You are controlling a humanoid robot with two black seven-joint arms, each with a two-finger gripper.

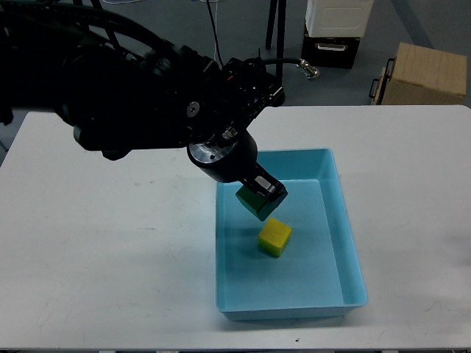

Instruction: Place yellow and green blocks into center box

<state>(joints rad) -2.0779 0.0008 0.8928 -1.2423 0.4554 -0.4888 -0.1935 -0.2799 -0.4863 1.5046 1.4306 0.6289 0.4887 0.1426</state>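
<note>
A white table (88,243) fills most of the view, and its left part is bare. The left arm (110,95) comes in from the far left, thick and black, and reaches across the table towards the middle. At its far end the left gripper (259,197) hangs over the far left part of the light-blue tray (346,243), pointing down and to the right. Its fingers are closed on the green block (251,202), which sits tilted between them (only the block's near and left faces show, the rest is behind the black fingers). The block seems to be held well above the tray floor.

Lower than the green block, the yellow block (274,237) rests on the tray floor, roughly in the middle of the tray, turned a little so that one corner points near. The two blocks are apart.

Beyond the table's far edge, on the floor, stand a black and white crate (335,29) and, further right, a tan wooden cabinet (423,73). The right gripper does not show.
</note>
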